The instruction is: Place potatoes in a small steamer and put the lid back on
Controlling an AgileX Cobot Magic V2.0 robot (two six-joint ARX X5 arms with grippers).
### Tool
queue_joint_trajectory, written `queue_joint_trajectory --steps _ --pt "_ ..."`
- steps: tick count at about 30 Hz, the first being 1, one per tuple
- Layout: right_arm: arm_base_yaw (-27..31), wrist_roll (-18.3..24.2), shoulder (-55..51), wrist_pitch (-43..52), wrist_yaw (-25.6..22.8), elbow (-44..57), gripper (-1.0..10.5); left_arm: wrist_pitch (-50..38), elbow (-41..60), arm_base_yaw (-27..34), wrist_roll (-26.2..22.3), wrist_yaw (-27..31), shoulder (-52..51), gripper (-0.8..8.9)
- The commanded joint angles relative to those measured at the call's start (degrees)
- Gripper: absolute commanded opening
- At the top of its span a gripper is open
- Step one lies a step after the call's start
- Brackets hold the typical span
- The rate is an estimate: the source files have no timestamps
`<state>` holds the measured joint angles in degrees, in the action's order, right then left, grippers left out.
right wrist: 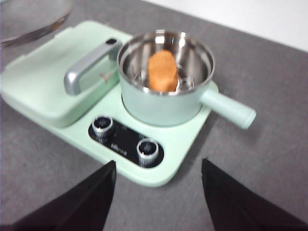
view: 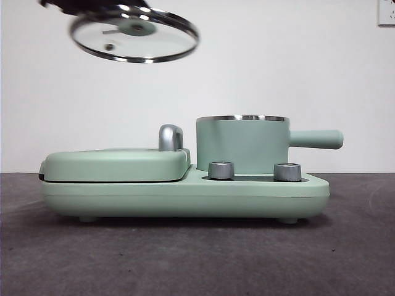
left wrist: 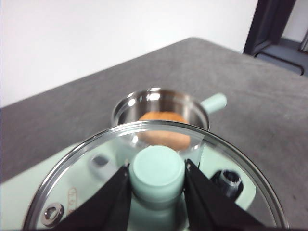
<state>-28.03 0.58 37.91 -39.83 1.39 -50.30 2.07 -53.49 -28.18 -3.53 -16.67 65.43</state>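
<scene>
The mint-green small steamer (view: pixel 242 144) stands on the right side of a mint cooker base (view: pixel 185 194), its straight handle pointing right. An orange-brown potato (right wrist: pixel 161 71) lies inside it, also seen in the left wrist view (left wrist: pixel 163 129). My left gripper (left wrist: pixel 158 185) is shut on the mint knob of the clear glass lid (left wrist: pixel 86 166). It holds the lid (view: pixel 134 34) tilted, high above the griddle side, up and to the left of the steamer. My right gripper (right wrist: pixel 159 192) is open and empty, above the table in front of the cooker.
A flat mint griddle cover (view: pixel 114 163) with a chrome handle (view: pixel 170 137) takes the cooker's left half. Two steel knobs (view: pixel 221 170) sit on the front below the steamer. Grey tabletop (view: pixel 197 259) lies around, with a white wall behind.
</scene>
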Motion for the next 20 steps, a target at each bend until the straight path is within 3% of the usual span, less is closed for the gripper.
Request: queue_joint_trajectory --steps 1,20 --pt "-0.3 -0.6 -0.2 -1.4 -0.3 -0.4 2.7 -5.9 -2.1 -1.4 1.1 -0.3 4.0 0.09" --pt "-0.3 -0.6 -0.2 -5.7 -4.5 -0.4 2.7 -9.4 -27.0 -6.3 -7.0 -1.6 34.6 0.09"
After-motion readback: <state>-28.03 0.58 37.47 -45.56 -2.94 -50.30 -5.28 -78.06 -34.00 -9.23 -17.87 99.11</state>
